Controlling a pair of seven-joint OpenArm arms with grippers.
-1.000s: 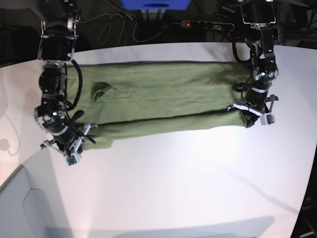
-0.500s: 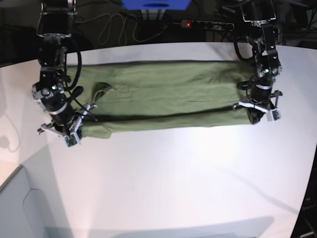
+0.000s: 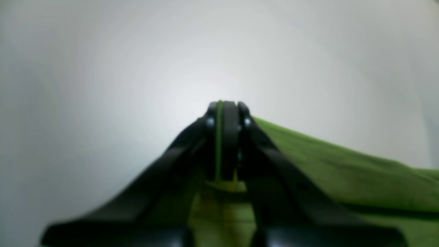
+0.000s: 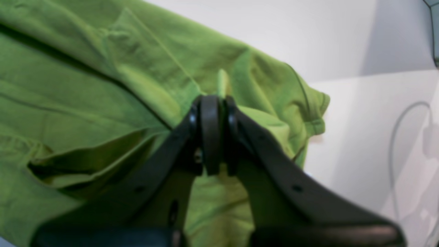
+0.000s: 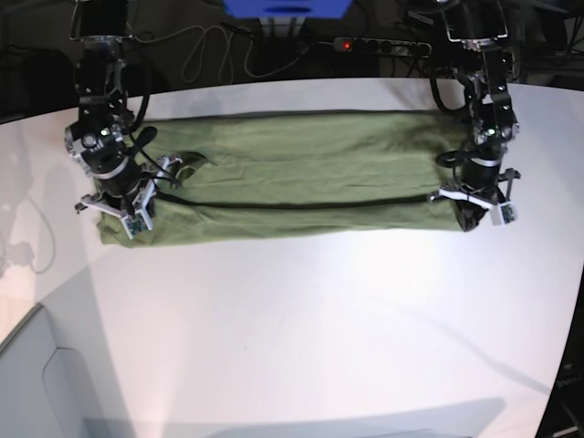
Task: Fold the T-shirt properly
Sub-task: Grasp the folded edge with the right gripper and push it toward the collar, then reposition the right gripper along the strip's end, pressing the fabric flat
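Here, T-shirt (image 5: 301,178) spread as a long green band across the far half of the white table (image 5: 319,338), folded lengthwise, with a dark crease line running along its middle. Left gripper (image 5: 476,217) down at the band's end on the base view's right, jaws pressed together on a thin edge of the cloth, seen as a green sliver between the black fingers (image 3: 230,130). Right gripper (image 5: 123,212) at the opposite end, near the sleeve, likewise clamped on a bunched fold of fabric, a small peak of green poking up above the pinched fingertips (image 4: 210,113). Power strip (image 5: 383,44) and cables behind the table's far edge.
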